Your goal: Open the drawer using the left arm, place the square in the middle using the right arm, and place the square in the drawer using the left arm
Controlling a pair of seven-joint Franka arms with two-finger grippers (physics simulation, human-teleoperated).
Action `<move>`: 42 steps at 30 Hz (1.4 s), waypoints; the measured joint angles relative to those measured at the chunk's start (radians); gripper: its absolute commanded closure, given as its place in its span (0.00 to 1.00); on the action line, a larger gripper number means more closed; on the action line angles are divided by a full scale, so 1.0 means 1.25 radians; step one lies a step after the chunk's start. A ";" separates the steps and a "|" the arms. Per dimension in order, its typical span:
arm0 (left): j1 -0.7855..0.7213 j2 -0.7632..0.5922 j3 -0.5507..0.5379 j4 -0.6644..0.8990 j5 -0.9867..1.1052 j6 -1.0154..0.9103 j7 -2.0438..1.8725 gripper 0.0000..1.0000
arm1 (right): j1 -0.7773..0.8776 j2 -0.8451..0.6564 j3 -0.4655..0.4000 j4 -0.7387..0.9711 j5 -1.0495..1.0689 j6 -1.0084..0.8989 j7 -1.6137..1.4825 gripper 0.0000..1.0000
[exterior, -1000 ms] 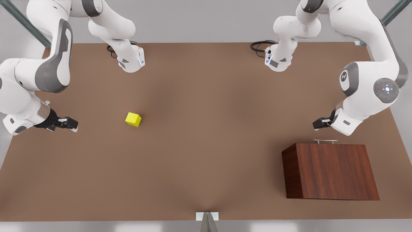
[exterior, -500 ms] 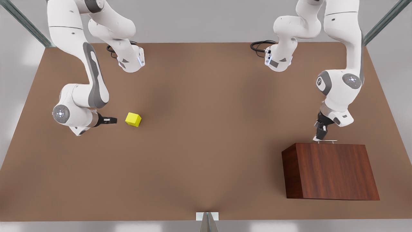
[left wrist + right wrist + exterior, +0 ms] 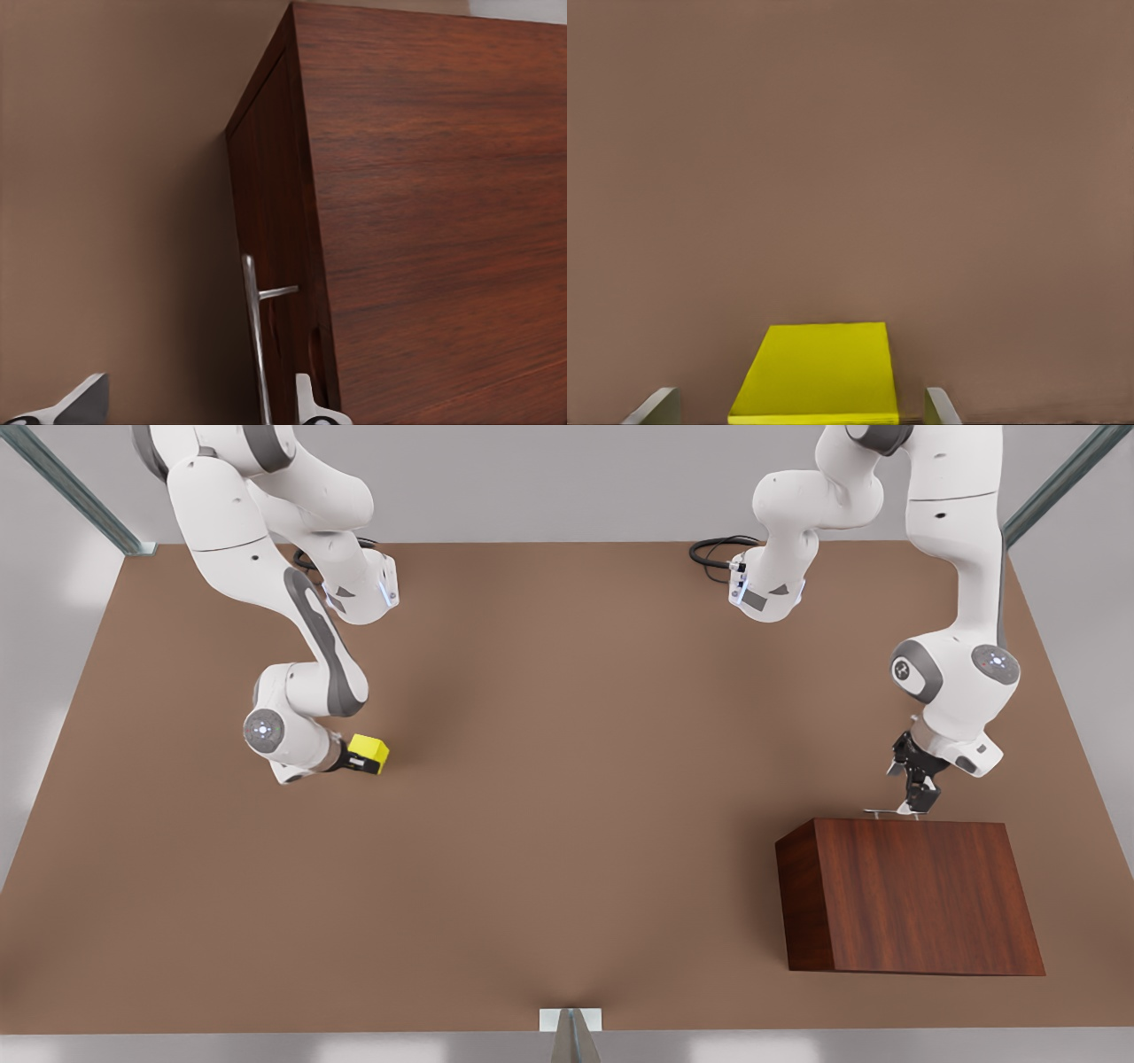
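The square (image 3: 368,753) is a small yellow cube resting on the brown table at the front view's left. My right gripper (image 3: 358,761) is low at its side, open, and its fingertips (image 3: 658,405) straddle the square (image 3: 819,372) with gaps on both sides. At the front view's right stands the wooden cabinet (image 3: 912,895). Its drawer (image 3: 270,221) is shut, and the silver handle (image 3: 895,812) sticks out of the front. My left gripper (image 3: 916,799) hangs at that handle (image 3: 253,336), open, one finger on each side of the bar. The middle (image 3: 567,779) is bare tabletop.
Both arm bases (image 3: 359,593) (image 3: 766,593) sit at the table's far edge. A small metal bracket (image 3: 570,1020) marks the near edge. Wide tabletop (image 3: 567,886) separates the square from the cabinet.
My right gripper has swept toward the front view's right until its fingers straddle the square. My left gripper has come down and along the handle. Square and cabinet have not moved.
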 measured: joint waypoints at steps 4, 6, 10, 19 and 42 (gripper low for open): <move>0.014 0.034 0.000 0.000 -0.016 0.037 0.000 0.00 | -0.011 0.005 0.001 -0.021 0.000 0.005 0.002 0.00; 0.014 0.044 0.000 0.001 -0.026 0.043 0.000 0.00 | 0.000 0.005 0.001 -0.022 0.000 0.004 -0.012 0.00; 0.014 0.052 0.000 0.000 -0.035 0.041 0.000 0.00 | 0.000 0.018 0.001 -0.023 0.000 0.006 -0.041 0.00; 0.016 0.047 0.001 -0.025 -0.040 0.030 0.001 0.00 | 0.000 0.046 0.002 -0.036 0.005 0.022 -0.075 0.25; -0.006 -0.153 0.099 -0.185 -0.035 -0.062 0.016 0.00 | 0.216 0.221 0.180 0.405 0.096 -0.025 0.489 0.39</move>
